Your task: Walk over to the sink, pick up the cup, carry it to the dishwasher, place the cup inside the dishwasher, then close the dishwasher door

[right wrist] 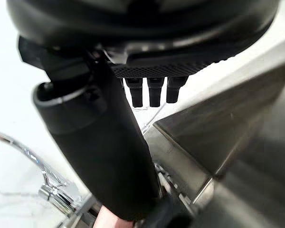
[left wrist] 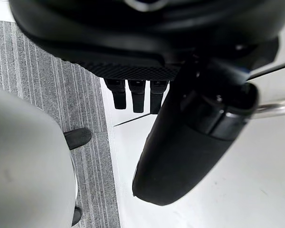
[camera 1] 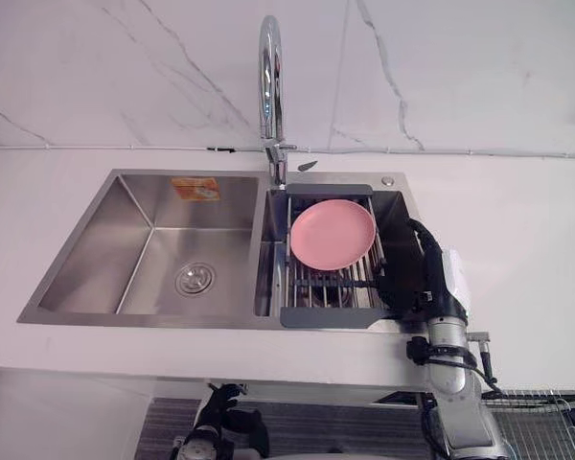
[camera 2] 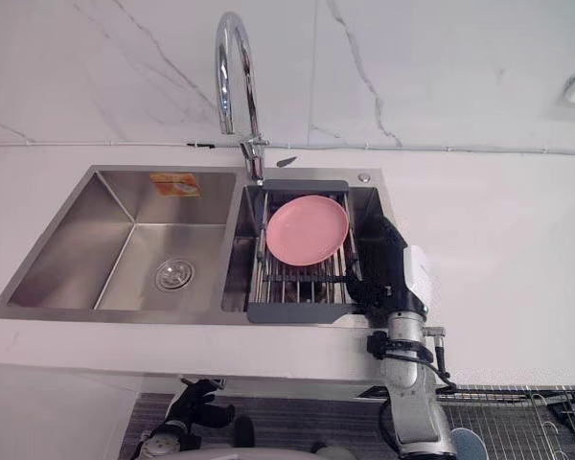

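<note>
Your right hand [camera 2: 385,259], fingers straight, reaches into the sink [camera 2: 77,230] beside the pink plate [camera 2: 307,230]. Cup likely light, slippery: grasp its wall.

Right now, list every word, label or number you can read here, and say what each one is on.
Sticker, orange and yellow, on the back wall of the left basin of the sink: it carries print, but it is too blurred to read.
Nothing else here bears text that can be read.
</note>
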